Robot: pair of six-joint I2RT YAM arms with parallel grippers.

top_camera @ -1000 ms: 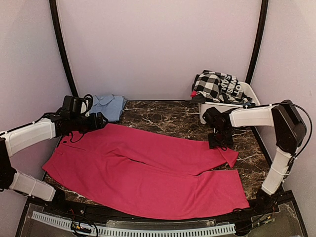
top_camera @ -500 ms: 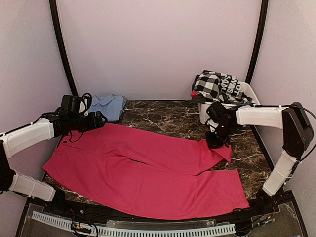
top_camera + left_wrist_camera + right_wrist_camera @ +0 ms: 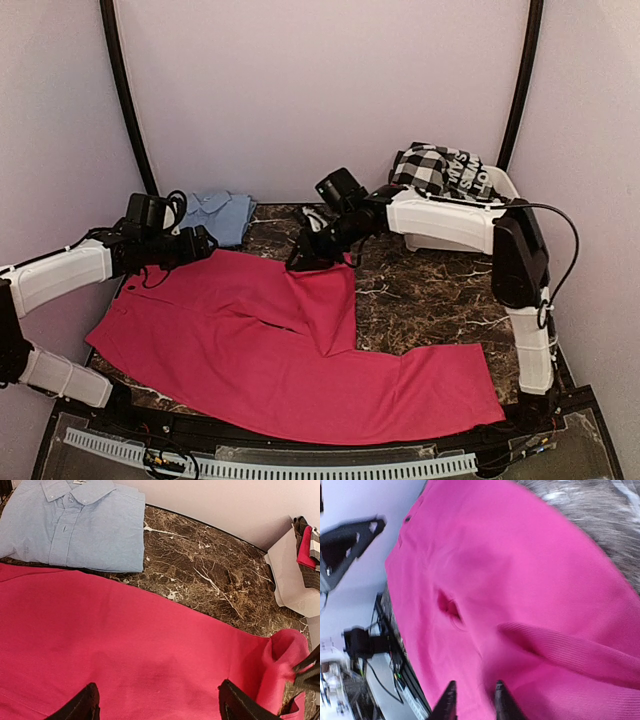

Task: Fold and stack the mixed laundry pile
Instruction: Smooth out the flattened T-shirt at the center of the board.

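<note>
A magenta-pink cloth (image 3: 250,340), a pair of trousers, lies spread across the marble table. Its far leg is folded back toward the left, ending in a raised fold (image 3: 287,650). My right gripper (image 3: 303,256) (image 3: 475,702) is opening on that leg's end, its fingertips close together with pink fabric between them. My left gripper (image 3: 200,245) (image 3: 159,707) hovers open over the waist end, holding nothing. A folded light-blue piece (image 3: 220,215) (image 3: 70,525) lies at the back left. The black-and-white checked garment (image 3: 440,170) is heaped in the tub.
The white plastic tub (image 3: 505,185) (image 3: 292,575) stands at the back right corner. Bare marble (image 3: 430,290) shows where the far leg lay. Black frame posts (image 3: 125,95) rise at both back corners, and a ribbed rail (image 3: 270,468) runs along the near edge.
My right gripper closed on the far leg's cuff and carried it left across the table, folding that leg over. The left arm has stayed put.
</note>
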